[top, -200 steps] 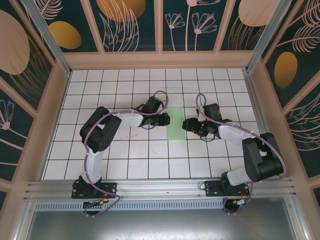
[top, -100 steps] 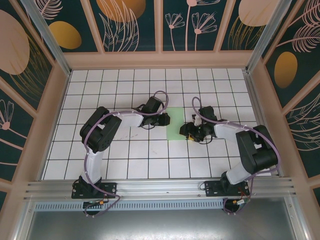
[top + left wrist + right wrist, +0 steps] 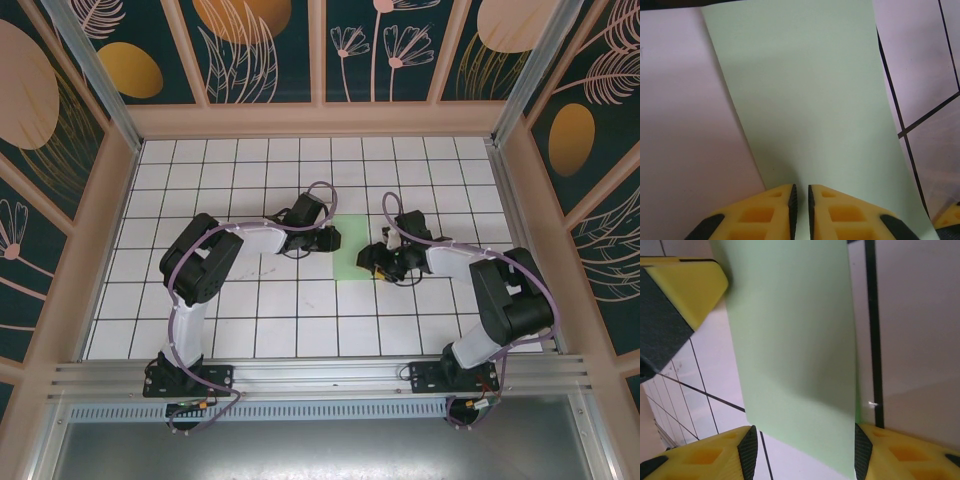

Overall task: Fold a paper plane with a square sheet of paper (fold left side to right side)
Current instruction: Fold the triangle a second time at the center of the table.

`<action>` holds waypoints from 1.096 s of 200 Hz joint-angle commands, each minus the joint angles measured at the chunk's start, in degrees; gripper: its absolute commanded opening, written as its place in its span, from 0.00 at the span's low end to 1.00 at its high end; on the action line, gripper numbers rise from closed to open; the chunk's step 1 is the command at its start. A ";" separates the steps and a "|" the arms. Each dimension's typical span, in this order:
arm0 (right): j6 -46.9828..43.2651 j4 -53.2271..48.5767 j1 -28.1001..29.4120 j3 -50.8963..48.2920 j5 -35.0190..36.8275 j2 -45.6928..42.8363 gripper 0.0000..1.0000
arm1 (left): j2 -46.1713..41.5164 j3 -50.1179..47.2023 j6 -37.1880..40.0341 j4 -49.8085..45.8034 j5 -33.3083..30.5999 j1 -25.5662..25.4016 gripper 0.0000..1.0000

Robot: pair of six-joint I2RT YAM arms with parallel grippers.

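My left gripper (image 3: 800,189) sits low over the green paper (image 3: 810,100), yellow fingers (image 3: 765,215) nearly together, just a thin slit between the black pads. The paper runs away from me as a long flat strip. There's white floor (image 3: 685,100) left of it, and black tile lines (image 3: 932,111) to its right.

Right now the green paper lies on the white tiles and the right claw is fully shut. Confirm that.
Not quite: the right claw is open, its fingers spread either side of the green paper, as the right wrist view shows.
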 commanded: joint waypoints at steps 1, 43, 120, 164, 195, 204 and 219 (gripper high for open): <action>1.64 2.78 -0.14 1.80 -1.32 0.79 0.55 | -1.91 -1.20 1.70 -2.32 -2.22 -0.60 0.25; 3.17 6.09 -1.27 2.20 -4.05 2.64 0.56 | -11.23 -5.75 3.33 3.25 -4.86 -0.50 0.44; 2.76 6.25 -3.25 9.08 -7.67 7.31 0.56 | -31.04 -24.23 7.86 13.61 -7.82 -5.46 0.55; 2.00 4.76 -3.87 13.98 -8.37 10.55 0.56 | -30.92 -21.69 11.78 7.60 -15.73 -14.98 0.61; 1.70 3.89 -3.87 16.47 -8.58 12.40 0.56 | -25.83 -16.70 13.45 3.39 -20.51 -19.05 0.64; 1.55 3.71 -3.81 16.93 -8.48 12.67 0.55 | -24.28 -15.29 13.83 2.67 -21.83 -19.80 0.64; 1.49 3.36 -3.81 17.34 -8.29 12.92 0.56 | -21.49 -12.90 14.48 1.11 -24.05 -20.82 0.66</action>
